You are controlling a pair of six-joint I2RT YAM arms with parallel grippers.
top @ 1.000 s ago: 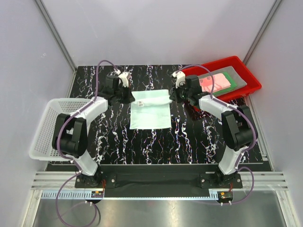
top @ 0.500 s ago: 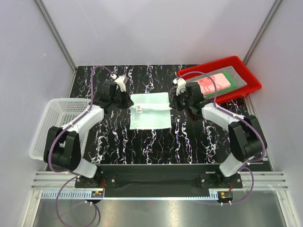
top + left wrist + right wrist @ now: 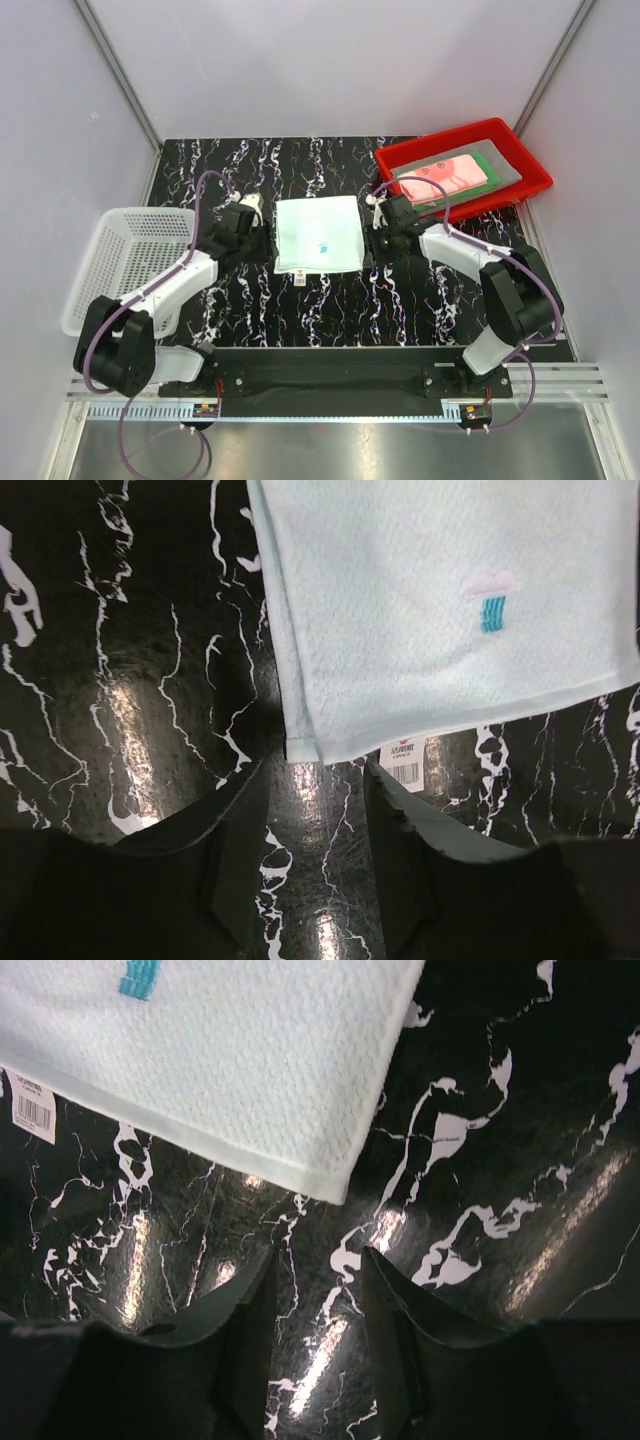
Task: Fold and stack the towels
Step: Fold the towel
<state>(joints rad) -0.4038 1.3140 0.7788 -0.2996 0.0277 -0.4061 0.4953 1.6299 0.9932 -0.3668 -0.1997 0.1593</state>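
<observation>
The pale blue-white towel (image 3: 318, 233) lies folded flat at the table's middle, its tag (image 3: 300, 278) sticking out at the near edge. My left gripper (image 3: 264, 243) is open and empty just off the towel's near left corner. In the left wrist view the towel (image 3: 440, 610) lies just beyond the gripper (image 3: 315, 780). My right gripper (image 3: 372, 240) is open and empty off the near right corner. In the right wrist view the towel (image 3: 220, 1050) lies beyond the gripper (image 3: 318, 1265). The pink towel (image 3: 452, 177), green towel (image 3: 492, 163) and grey towel (image 3: 510, 172) lie stacked in the red tray.
The red tray (image 3: 530, 178) stands at the back right. A white lattice basket (image 3: 110, 270) sits at the table's left edge, overhanging it. The table top is black marble-patterned (image 3: 420, 290).
Both grippers carried the towel's far edge over toward the near edge, let go, and now sit open at the near corners. The tag now shows at the near edge.
</observation>
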